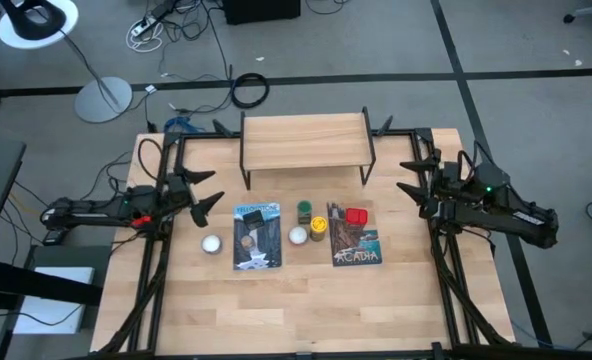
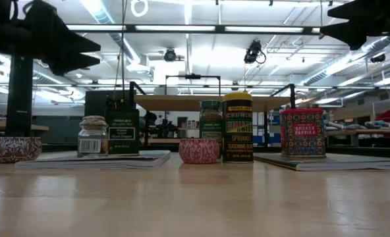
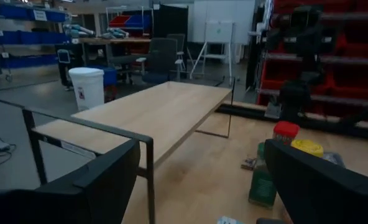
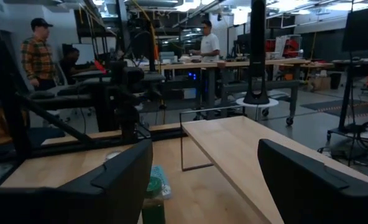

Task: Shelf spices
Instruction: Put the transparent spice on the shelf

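— While the low rack with the light wooden top board and black metal legs [image 1: 304, 141] is standing bare at the table's far edge, where are the spices sitting?

— Mid-table: green jar [image 1: 304, 210], yellow-capped jar [image 1: 318, 227] between two flat picture books; red boxy tin [image 1: 356, 215] on one; dark square tin [image 2: 122, 131] and tiny brown jar [image 2: 93, 136] on the other, though overhead they're blurring together.

— The arms?

— Left gripper [image 1: 205, 190] and right gripper [image 1: 410, 176] are hovering at opposite sides, fingers spread, grasping nothing.
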